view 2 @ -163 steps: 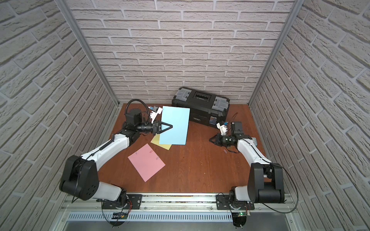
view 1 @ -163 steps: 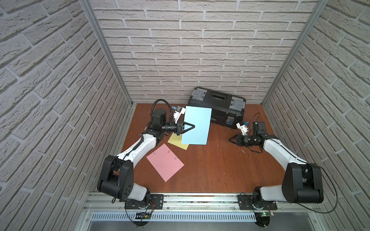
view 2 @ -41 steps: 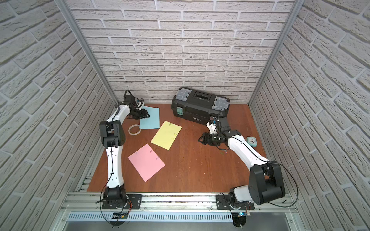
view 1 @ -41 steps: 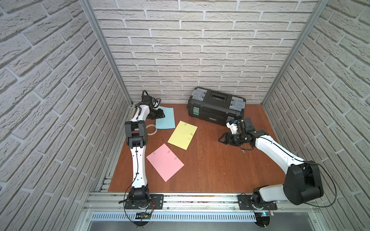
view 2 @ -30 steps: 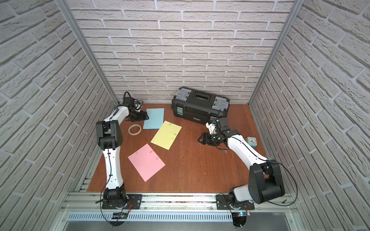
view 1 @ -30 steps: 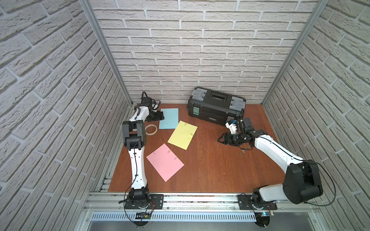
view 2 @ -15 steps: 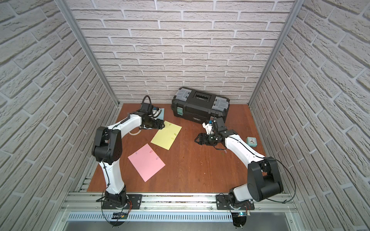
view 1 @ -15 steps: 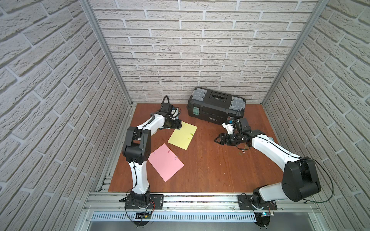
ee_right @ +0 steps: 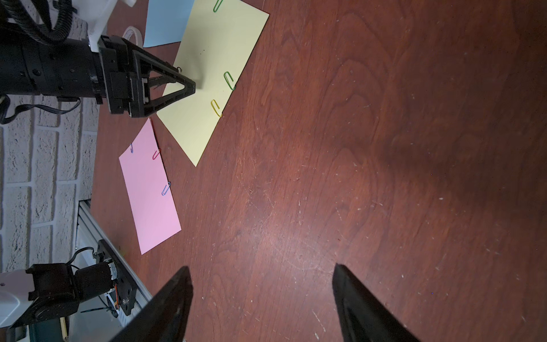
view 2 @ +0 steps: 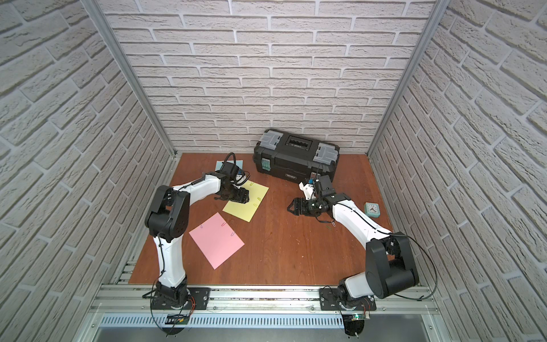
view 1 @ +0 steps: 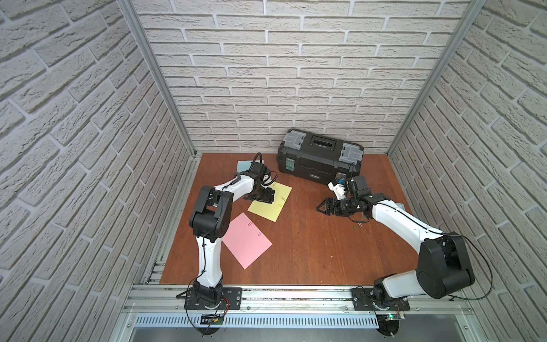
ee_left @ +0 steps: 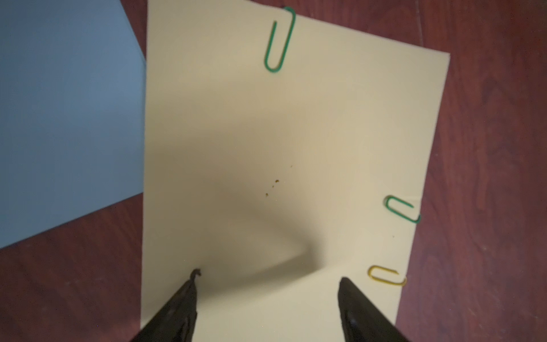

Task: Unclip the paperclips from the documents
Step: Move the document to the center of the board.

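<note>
Reading the table as a clock face with 12 at the back wall, the blue sheet [view 1: 243, 164] lies flat at 11, and I see no clip on the part that shows. A few seconds ago my left gripper held it up in the air; since then I have laid it down and swung away from that corner. I take that sheet as done.

My left gripper [ee_left: 269, 278] now hangs low over the yellow sheet [view 1: 270, 205], at 10 nearer the middle, jaws wide and empty. I cannot tell whether the tips touch the paper. The sheet carries three clips: a green clip [ee_left: 279, 41] on its far edge, a second green clip [ee_left: 402, 210] and a yellow clip [ee_left: 387, 275] on its side edge. The yellow one sits just beside my nearer fingertip.

The pink sheet [view 1: 247, 239] at 8 is untouched, with two blue clips and a red one on its edges.

The toolbox [view 1: 319, 157] stands at 12 to 1. My right gripper [ee_right: 262, 268] has crept toward the middle from 3, jaws wide, holding nothing, bare wood beneath. Loose clips [view 1: 358, 226] lie behind it at 3, near the clock [view 2: 372, 209].

So, I judge, one sheet is cleared and two remain, yellow next.
</note>
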Controlling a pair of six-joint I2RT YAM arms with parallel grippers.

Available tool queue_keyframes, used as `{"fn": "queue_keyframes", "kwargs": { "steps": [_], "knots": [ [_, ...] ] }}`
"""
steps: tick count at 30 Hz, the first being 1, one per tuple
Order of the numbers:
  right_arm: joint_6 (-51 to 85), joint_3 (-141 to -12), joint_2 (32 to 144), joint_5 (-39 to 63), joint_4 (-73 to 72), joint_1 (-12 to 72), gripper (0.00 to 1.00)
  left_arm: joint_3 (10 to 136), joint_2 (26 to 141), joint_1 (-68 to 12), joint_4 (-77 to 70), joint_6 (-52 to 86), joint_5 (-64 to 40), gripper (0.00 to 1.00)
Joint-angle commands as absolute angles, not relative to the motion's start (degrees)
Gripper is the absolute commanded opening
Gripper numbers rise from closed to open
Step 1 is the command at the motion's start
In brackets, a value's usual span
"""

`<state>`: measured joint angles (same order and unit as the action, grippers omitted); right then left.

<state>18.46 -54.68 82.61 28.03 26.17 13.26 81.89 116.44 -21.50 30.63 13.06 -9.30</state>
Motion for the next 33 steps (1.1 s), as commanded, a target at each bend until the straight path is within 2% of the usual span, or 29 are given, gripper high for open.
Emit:
{"fn": "queue_keyframes", "kwargs": {
  "steps": [1,17,24,33],
  "knots": [
    [17.97,-54.18,81.04,28.38,24.31,13.62,0.76,82.17,118.07,-23.39,35.15,13.7,-11.73,0.74],
    [18.45,-53.97,83.6,28.83,21.82,13.8,0.76,82.5,117.53,-33.34,40.07,17.59,-19.57,0.72],
    [17.29,-56.48,88.25,27.89,19.8,14.84,0.76,78.02,108.26,-31.71,29.79,21.67,-22.95,0.76],
    [16.28,-61.76,98.23,27.02,17.27,17.93,0.76,67.32,102.75,-23.19,16.51,30.0,-21.01,0.77]
  ]
}}
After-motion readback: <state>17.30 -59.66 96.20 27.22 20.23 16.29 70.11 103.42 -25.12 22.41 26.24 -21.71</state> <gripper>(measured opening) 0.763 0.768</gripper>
